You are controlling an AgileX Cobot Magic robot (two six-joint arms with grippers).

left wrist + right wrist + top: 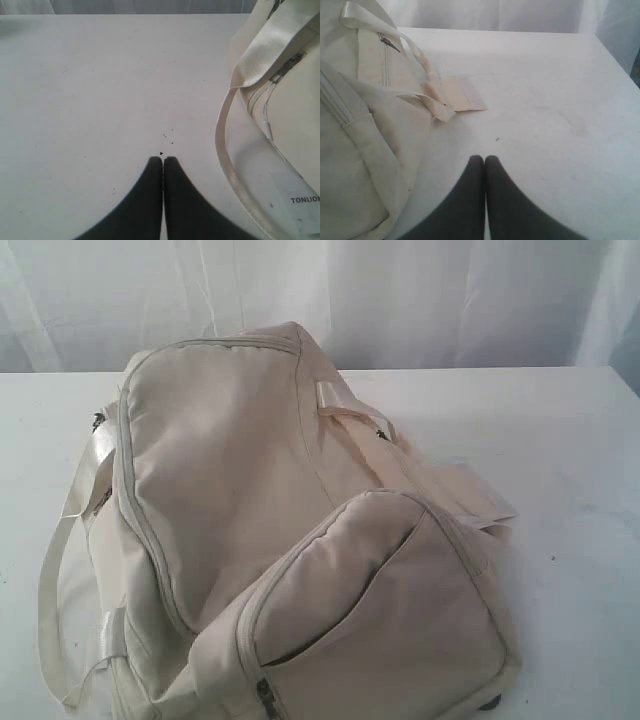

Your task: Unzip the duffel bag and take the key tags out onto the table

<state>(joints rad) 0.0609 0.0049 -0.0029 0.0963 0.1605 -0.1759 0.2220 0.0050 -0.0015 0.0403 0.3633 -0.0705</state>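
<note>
- A cream duffel bag (270,530) lies slumped across the middle of the white desk (560,460), its far end close to the desk's back edge.
- The grey zipper (125,455) around the bag's top panel appears shut. A bulging end pocket (390,610) faces the exterior camera.
- A pale carry handle (345,405) arches over the bag's right side, and a long shoulder strap (50,580) loops out onto the desk on the left.
- A flat, pale fabric flap (462,94) rests on the desk just beside the bag's right flank, touching the strap end.
- A dark zipper pull (390,44) hangs on the bag's right side panel.
- The left gripper (163,160) is over bare desk left of the bag, near the strap loop, with its jaws pressed together and nothing between them.
- The right gripper (485,159) is over bare desk on the bag's right side, its jaws likewise closed and empty.
- A white curtain (400,300) hangs behind the desk's back edge.
</note>
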